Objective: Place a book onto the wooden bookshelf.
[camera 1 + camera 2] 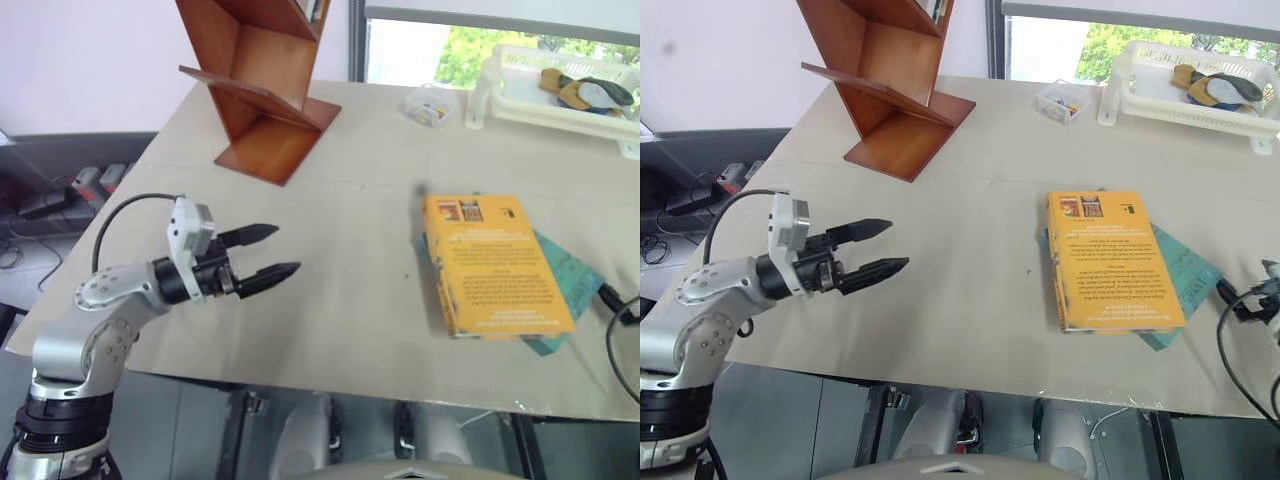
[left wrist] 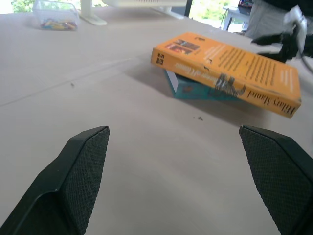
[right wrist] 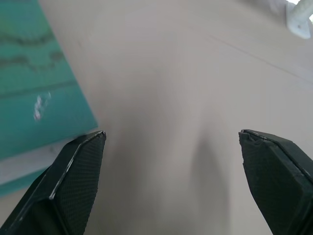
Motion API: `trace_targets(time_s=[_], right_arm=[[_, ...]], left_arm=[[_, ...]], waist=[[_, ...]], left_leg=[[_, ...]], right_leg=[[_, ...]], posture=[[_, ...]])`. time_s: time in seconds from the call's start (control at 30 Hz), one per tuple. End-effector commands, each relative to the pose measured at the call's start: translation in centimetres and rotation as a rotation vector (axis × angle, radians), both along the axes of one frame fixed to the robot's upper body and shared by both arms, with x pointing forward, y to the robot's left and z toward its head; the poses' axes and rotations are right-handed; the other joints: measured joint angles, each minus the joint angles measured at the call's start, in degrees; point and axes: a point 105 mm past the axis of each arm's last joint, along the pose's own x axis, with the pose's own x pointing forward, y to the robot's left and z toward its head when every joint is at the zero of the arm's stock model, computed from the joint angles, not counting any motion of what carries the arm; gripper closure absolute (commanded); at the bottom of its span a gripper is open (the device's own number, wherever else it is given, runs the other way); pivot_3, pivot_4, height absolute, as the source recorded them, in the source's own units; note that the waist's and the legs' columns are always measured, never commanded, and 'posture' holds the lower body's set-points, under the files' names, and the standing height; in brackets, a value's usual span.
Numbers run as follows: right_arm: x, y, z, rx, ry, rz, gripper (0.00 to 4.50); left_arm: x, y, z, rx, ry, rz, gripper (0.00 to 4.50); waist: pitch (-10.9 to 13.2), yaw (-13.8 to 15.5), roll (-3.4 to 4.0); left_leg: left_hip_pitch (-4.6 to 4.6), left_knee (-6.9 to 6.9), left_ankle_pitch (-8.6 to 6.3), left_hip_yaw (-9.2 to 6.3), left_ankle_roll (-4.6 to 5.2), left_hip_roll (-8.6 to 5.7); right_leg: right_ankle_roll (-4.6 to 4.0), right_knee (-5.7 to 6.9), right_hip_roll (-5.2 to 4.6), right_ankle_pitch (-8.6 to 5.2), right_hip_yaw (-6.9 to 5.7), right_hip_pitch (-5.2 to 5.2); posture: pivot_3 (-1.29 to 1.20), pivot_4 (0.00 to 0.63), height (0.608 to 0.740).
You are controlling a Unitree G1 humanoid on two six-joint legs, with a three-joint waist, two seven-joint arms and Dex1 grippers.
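The left hand [image 1: 276,252] hovers over the worktop's [image 1: 340,300] left part, fingers spread wide and empty. Behind it, at the far left, stands the wooden bookshelf [image 1: 262,88]. To the right the orange-yellow book [image 1: 492,265] lies flat atop a thinner teal book [image 1: 565,270]. The right hand [image 3: 171,183] is open beside the teal book, holding nothing.

Beige table [image 1: 340,210] beside bright window [image 1: 470,50]
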Motion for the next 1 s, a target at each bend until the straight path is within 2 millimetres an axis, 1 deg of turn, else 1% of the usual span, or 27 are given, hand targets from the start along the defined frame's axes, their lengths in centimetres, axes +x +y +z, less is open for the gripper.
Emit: trace_targets(time_s=[0.03, 0.13, 0.37, 0.5, 0.6, 0.7, 0.77, 0.83, 0.93, 1.0], right_arm=[[0.8, 0.0, 1.7, -0.027, -0.069, -0.034, 0.00], [1.1, 0.6, 1.4, 0.026, -0.080, -0.017, 0.00], [1.7, 4.6, 0.7, 0.145, -0.085, 0.140, 0.00], [1.9, 5.5, 0.8, 0.171, -0.089, 0.172, 0.00], [2.4, 6.7, 0.5, 0.185, -0.088, 0.202, 0.00], [2.9, 7.6, 0.4, 0.183, -0.090, 0.214, 0.00], [3.0, 7.7, 0.4, 0.183, -0.092, 0.215, 0.00], [3.1, 7.4, 0.6, 0.166, -0.092, 0.209, 0.00], [3.1, 5.7, 1.6, 0.116, -0.112, 0.161, 0.00], [3.2, 4.6, 2.8, 0.080, -0.147, 0.122, 0.00]], left_arm=[[-0.9, 0.0, 1.8, -0.026, -0.027, -0.067, 0.03], [-1.1, 0.1, 2.3, -0.039, -0.034, -0.085, 0.03], [-1.4, 0.0, 2.5, -0.043, -0.039, -0.100, 0.03], [-1.5, 0.1, 2.4, -0.041, -0.034, -0.099, 0.03], [-1.6, 0.1, 2.2, -0.040, -0.027, -0.098, 0.03], [-1.6, 0.1, 2.0, -0.038, -0.023, -0.095, 0.03], [-1.6, 0.1, 2.0, -0.038, -0.022, -0.094, 0.03], [-1.6, 0.2, 1.9, -0.035, -0.020, -0.089, 0.03], [-1.6, 0.3, 1.8, -0.033, -0.018, -0.084, 0.03], [-1.7, 0.3, 2.0, -0.045, -0.018, -0.091, 0.03]], waist=[[0.0, 0.0, -0.01], [0.0, 0.0, -0.01], [0.0, -0.5, -0.01], [0.0, -0.9, 0.00], [0.0, -1.1, -0.01], [0.0, -1.3, 0.00], [0.0, -1.4, 0.00], [0.0, -1.4, 0.00], [0.0, -1.3, 0.01], [0.0, -1.3, 0.02]], left_leg=[[0.00, 0.00, 0.00, 0.01, 0.00, 0.00], [0.00, 0.00, 0.00, 0.01, 0.00, -0.01], [0.02, 0.00, 0.01, 0.01, 0.00, 0.01], [0.02, 0.00, 0.01, 0.02, 0.01, 0.00], [0.02, 0.00, 0.01, 0.01, 0.00, -0.01], [0.02, 0.00, 0.01, 0.00, -0.01, 0.01], [0.03, 0.00, 0.01, 0.02, -0.01, 0.01], [0.03, 0.00, 0.01, 0.02, -0.01, 0.01], [0.03, 0.00, 0.01, 0.02, -0.01, 0.01], [0.02, -0.01, 0.01, 0.02, -0.01, -0.01]], right_leg=[[0.00, 0.00, 0.01, 0.00, 0.01, 0.00], [0.00, 0.00, 0.05, 0.00, 0.00, 0.00], [0.00, 0.02, 0.13, 0.00, 0.01, 0.02], [0.01, 0.02, 0.14, 0.00, 0.01, 0.02], [0.01, 0.02, 0.13, 0.01, 0.00, 0.02], [0.00, 0.03, 0.12, 0.00, 0.00, 0.01], [0.00, 0.04, 0.12, 0.01, 0.02, 0.01], [0.00, 0.04, 0.11, 0.01, 0.03, 0.01], [0.00, 0.04, 0.12, 0.00, 0.02, 0.00], [0.00, 0.04, 0.12, 0.01, 0.02, 0.00]], posture=[[0.00, 0.150, 0.712], [0.00, 0.150, 0.712], [0.00, 0.150, 0.712], [0.00, 0.150, 0.712], [0.00, 0.150, 0.712], [0.00, 0.150, 0.712], [0.00, 0.150, 0.712], [0.00, 0.150, 0.712], [0.00, 0.150, 0.712], [0.00, 0.150, 0.712]])
